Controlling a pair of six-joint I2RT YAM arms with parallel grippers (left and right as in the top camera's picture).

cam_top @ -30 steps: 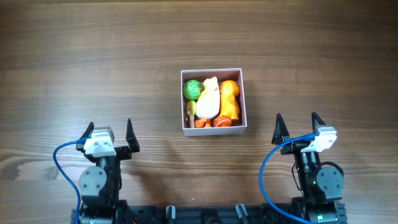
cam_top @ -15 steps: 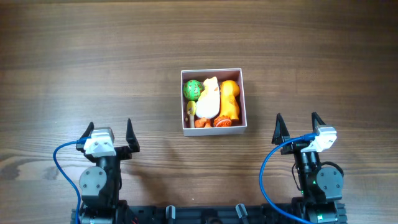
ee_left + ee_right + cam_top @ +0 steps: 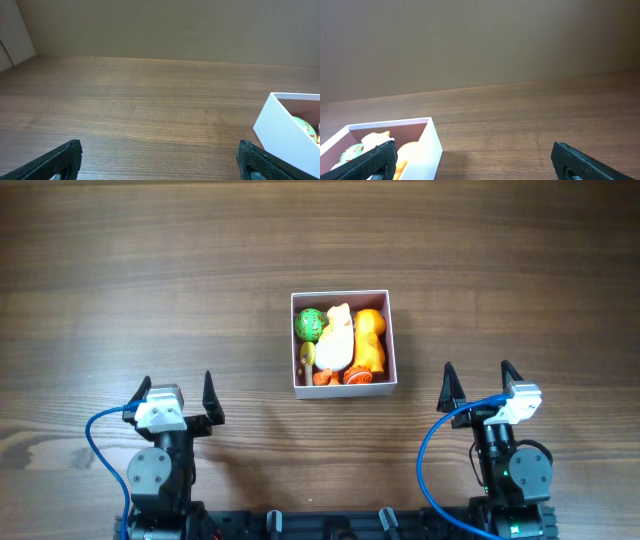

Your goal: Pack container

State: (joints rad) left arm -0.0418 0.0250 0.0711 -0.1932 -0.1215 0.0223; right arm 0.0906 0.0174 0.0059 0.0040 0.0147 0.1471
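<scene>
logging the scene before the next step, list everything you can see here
small square white-walled container: one, white outside and pink-brown inside, centre of table
round green toy: one, green, container's far left corner
cream lumpy toy: one, cream, middle of container
orange plastic toy: one, orange, along container's right wall
small yellow toy: one, yellow, by left wall, nearer than the green one
small red-orange pieces: count unclear, red-orange, along near wall
brown wooden table: one, brown, under everything
blue cables: two, blue, one looping beside each arm
left hand: one, black fingers, open, near left, apart from container
right hand: one, black fingers, open, near right, apart from container
</scene>
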